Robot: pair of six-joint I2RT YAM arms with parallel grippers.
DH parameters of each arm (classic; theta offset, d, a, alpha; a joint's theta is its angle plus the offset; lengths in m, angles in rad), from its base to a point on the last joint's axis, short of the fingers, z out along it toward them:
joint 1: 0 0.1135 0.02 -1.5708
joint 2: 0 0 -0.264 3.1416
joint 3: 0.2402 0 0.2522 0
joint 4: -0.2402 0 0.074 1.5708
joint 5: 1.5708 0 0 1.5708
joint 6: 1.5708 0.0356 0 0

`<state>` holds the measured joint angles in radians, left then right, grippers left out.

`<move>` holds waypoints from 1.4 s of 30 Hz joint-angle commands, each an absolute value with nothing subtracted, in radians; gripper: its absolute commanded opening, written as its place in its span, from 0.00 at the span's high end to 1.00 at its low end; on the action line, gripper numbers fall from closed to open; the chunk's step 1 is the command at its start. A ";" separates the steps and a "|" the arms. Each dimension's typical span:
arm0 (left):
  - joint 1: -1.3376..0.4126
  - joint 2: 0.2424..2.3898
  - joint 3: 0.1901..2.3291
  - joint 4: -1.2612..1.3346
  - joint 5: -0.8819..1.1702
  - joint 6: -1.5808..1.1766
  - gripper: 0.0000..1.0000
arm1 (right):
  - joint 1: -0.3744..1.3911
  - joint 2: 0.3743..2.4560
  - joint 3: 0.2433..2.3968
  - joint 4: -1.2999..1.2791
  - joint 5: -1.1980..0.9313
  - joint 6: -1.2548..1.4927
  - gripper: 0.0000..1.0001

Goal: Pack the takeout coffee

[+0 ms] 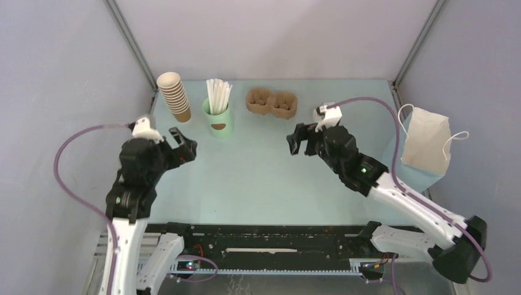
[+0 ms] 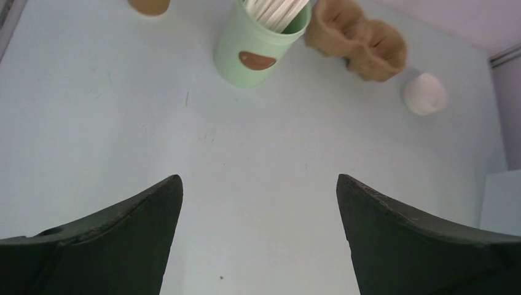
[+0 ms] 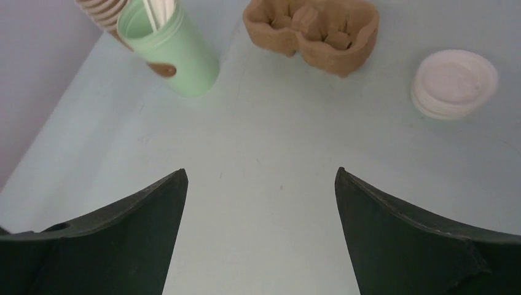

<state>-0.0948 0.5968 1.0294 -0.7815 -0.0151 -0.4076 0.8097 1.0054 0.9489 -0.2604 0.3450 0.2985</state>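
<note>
Nothing appears packed yet. Both the left gripper (image 1: 184, 144) and right gripper (image 1: 297, 142) hover empty with jaws apart. White lids (image 3: 453, 83) sit beside the empty pulp carrier (image 1: 272, 102); no filled takeout coffee is visible.

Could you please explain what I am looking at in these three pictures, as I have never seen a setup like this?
These are two robot arms bolted at the near edge of a pale table. The overhead picture looks down from behind them. The other two come from cameras on each wrist, so the dark shapes at the bottom are that arm's own fingers. The left gripper and right gripper are both open and hold nothing. At the back stand a stack of brown cups, a mint-green cup of white straws, and a pulp carrier. A paper bag stands at the right. The wrist views also show a round white lid; what lies under it I cannot tell.
</note>
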 commanded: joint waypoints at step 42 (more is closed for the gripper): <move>0.158 2.008 2.218 -0.813 -0.378 -0.408 0.52 | 0.525 1.555 0.900 0.624 -0.097 0.164 0.07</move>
<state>0.1497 1.9968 2.1464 -0.8047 -0.3649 -0.3950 0.5316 1.5524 0.8906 0.5724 -0.0818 0.1696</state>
